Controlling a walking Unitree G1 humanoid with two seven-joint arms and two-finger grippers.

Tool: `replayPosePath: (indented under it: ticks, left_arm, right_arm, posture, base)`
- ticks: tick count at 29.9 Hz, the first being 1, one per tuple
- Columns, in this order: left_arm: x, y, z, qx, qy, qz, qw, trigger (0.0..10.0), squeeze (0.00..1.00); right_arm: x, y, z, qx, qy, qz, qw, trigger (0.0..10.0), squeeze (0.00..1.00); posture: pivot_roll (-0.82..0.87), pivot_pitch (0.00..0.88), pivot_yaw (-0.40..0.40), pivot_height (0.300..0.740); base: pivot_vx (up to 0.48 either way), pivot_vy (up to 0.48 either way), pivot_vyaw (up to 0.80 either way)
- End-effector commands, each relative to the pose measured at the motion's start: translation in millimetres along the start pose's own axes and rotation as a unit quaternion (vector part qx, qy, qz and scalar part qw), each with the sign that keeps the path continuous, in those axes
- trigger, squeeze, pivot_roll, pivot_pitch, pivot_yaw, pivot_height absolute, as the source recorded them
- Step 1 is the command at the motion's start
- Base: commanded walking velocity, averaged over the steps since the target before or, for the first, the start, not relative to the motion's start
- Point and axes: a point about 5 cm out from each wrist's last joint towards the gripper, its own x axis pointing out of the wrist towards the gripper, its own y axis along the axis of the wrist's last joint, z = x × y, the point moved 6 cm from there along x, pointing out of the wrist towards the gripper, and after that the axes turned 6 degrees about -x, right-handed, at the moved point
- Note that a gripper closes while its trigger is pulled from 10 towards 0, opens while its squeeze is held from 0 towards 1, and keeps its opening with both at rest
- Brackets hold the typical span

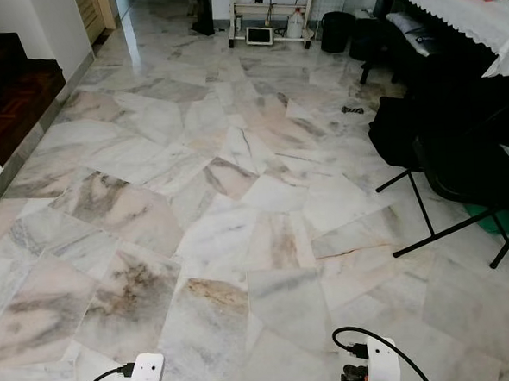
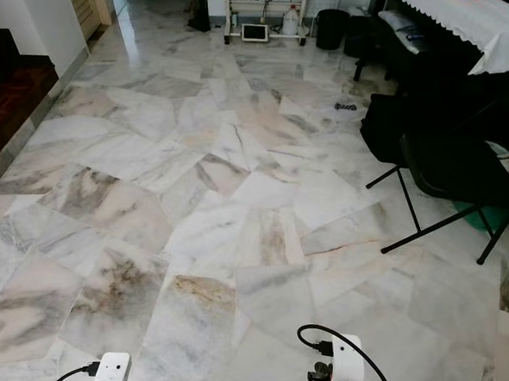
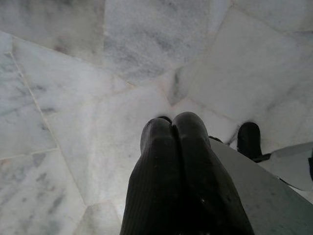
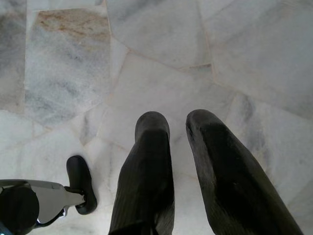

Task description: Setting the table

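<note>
Broad floor of irregular grey, white and pinkish marble slabs [image 1: 238, 209], glossy with light near the far end. On the left, a white wall [image 1: 33, 27] beside a dark wooden step [image 1: 11, 97]. On the right, a black folding chair [image 1: 461, 173] by a table under a white lace-edged cloth [image 1: 459, 9]. Far back, a low white metal rack [image 1: 270, 21] and a black bin [image 1: 337, 32].

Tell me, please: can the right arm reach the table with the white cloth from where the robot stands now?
Probably not. The right gripper hangs low, open over the marble floor, holding nothing. The table with the white cloth stands far ahead on the right, beyond a black folding chair. The robot should walk closer first.
</note>
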Motion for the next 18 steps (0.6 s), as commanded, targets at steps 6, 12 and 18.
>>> replayPosePath:
  ticks: [6,12,18]
  left_arm:
    - [-1.6,-9,-4.3,0.001,0.008,-0.012,1.0,10.0,0.0]
    - [-2.2,-11,-5.2,0.001,0.007,-0.015,1.0,10.0,0.0]
    - [-2.9,-13,-7.5,0.003,0.006,-0.017,1.0,10.0,0.0]
  right_arm:
    - [-3.0,-12,7.4,0.0,-0.008,-0.018,1.0,10.0,0.0]
    - [-5.9,-19,16.4,0.0,-0.012,-0.025,1.0,10.0,0.0]
    - [-8.6,-24,23.5,0.0,-0.014,-0.03,0.999,10.0,0.0]
  posture:
    - [0.12,0.009,-0.084,0.74]
    - [0.12,0.009,-0.084,0.74]
    - [0.12,0.012,-0.083,0.74]
  base:
    - [0.0,-0.16,-0.64]
    - [0.0,0.0,-0.64]
    - [0.0,0.0,-0.64]
